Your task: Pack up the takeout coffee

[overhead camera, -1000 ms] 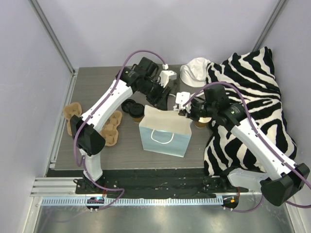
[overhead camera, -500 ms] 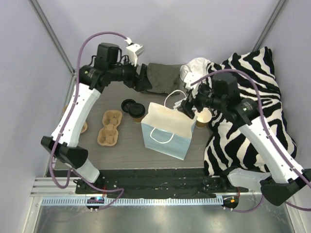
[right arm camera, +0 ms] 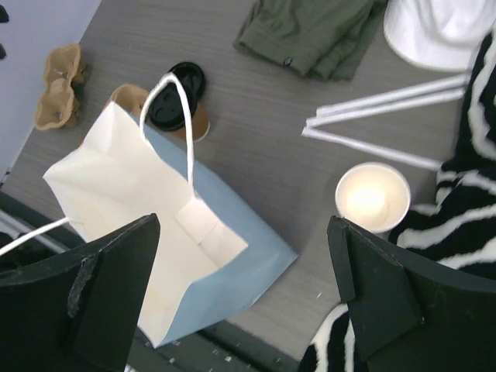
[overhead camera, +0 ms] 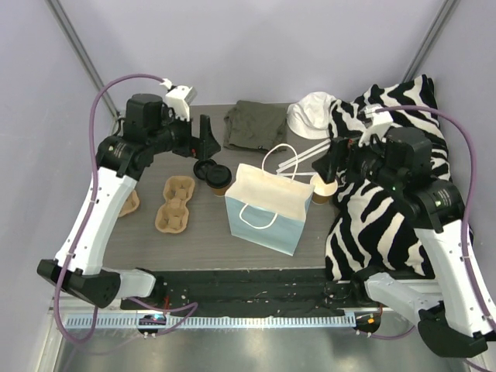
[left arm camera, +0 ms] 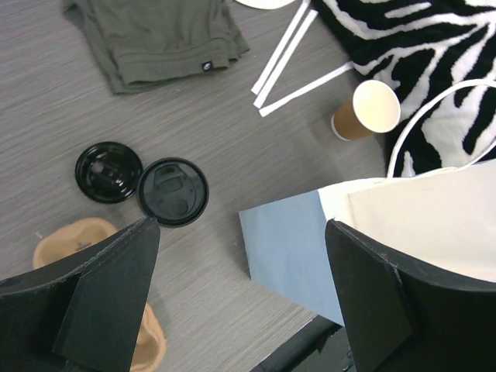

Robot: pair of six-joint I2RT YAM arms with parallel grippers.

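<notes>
- The left gripper (overhead camera: 203,138) hovers over the worktop (overhead camera: 194,240), jaws spread wide and empty.
- The takeout coffee (overhead camera: 219,179) stands lidded, just beside the blue paper bag (overhead camera: 263,221), outside it.
- The right gripper (overhead camera: 326,163) hangs near an unlidded cup (overhead camera: 321,188), jaws released, holding nothing.

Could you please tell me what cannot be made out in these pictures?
- Coffee cup: left wrist view, its lid hides the paper body.
- Second black lid: same view, cannot tell whether a cup stands under it.
- Bag, its floor: top view, hidden by its own walls.
- Far-left carrier: top view, mostly behind the left arm.
</notes>
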